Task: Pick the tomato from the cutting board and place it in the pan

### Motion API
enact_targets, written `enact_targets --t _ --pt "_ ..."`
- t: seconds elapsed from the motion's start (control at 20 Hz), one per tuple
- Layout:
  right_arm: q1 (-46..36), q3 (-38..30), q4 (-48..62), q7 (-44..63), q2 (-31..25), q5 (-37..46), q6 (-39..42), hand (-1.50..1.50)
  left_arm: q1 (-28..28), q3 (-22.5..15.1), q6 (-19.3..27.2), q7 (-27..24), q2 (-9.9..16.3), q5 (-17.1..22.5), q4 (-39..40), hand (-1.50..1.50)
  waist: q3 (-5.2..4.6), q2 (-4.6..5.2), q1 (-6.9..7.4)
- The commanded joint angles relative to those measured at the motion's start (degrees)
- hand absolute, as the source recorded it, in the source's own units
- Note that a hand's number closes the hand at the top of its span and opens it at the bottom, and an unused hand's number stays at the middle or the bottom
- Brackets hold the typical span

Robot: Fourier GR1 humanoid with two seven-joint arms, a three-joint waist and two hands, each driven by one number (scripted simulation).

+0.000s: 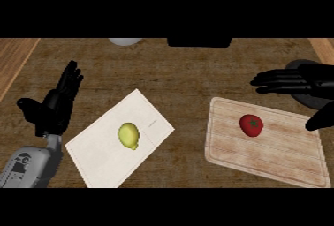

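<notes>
Right now the red tomato (251,124) sits on the cutting board (274,156). Just above the board, the right hand (297,81) is spread wide and holds nothing, over the dark pan (313,102).

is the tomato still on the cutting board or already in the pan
On the cutting board: the tomato lies on its wood, untouched, the open right hand beyond it.

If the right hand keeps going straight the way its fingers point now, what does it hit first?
Probably the left hand. The right hand is open with its fingers pointing toward the view's left, above the cutting board; the tomato lies below that line. Mostly bare counter shows along it before the left hand, though height is unclear.
</notes>
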Motion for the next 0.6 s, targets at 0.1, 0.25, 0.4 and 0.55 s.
enact_targets --t 0.1,0.25,0.4,0.55 --pt "-3.04 1.44 8.92 -6.61 5.33 4.87 4.89 -1.5 0.44 0.49 -0.16 -0.33 -1.1 -0.9 1.03 0.0 -0.02 -0.06 -0.36" --pt "-6.12 2.85 14.17 -9.86 6.47 7.21 3.92 -1.5 -3.07 2.43 -2.18 -1.58 -0.11 -0.15 5.1 0.0 -0.03 0.3 -0.26" --pt "-5.27 4.86 13.58 -10.11 6.97 8.07 3.96 -1.5 0.91 1.66 -1.23 -1.49 -1.19 -0.36 1.19 0.0 -0.02 -0.01 -0.19" --pt "-7.26 8.14 14.57 -9.14 9.22 10.44 3.88 -1.5 -0.26 1.88 -2.05 -3.09 -1.46 -0.64 3.68 0.0 -0.04 0.25 0.04"
